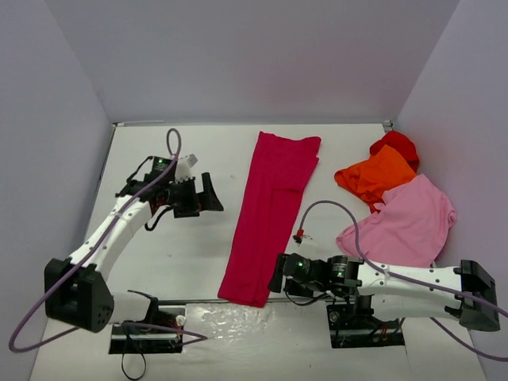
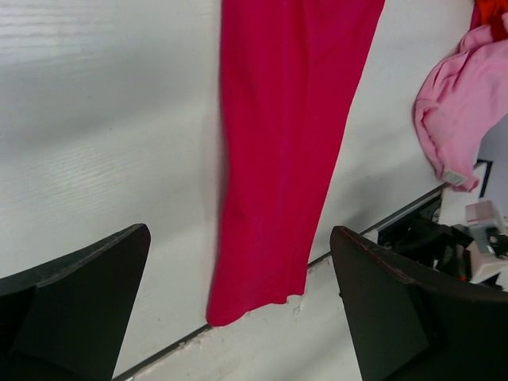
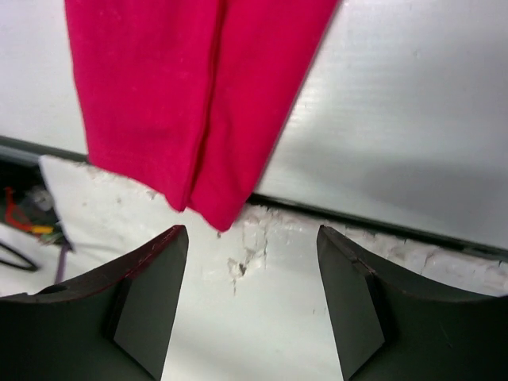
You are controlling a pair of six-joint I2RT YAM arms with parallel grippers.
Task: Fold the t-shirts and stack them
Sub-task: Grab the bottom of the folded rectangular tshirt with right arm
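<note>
The crimson-magenta t-shirt [image 1: 268,213] lies on the table folded into a long narrow strip running from the back to the front edge; it also shows in the left wrist view [image 2: 290,143] and the right wrist view [image 3: 190,95]. My left gripper [image 1: 213,193] is open and empty, left of the strip's middle. My right gripper [image 1: 278,274] is open and empty, just right of the strip's near end. The orange t-shirt [image 1: 375,175], the red t-shirt [image 1: 398,145] and the light pink t-shirt [image 1: 409,222] lie crumpled in a pile at the right.
Grey walls enclose the table on the left, back and right. A dark seam [image 1: 198,302] runs along the table's front edge, with the arm bases and cables below it. The right arm's cable [image 1: 333,208] loops over the table near the pink shirt.
</note>
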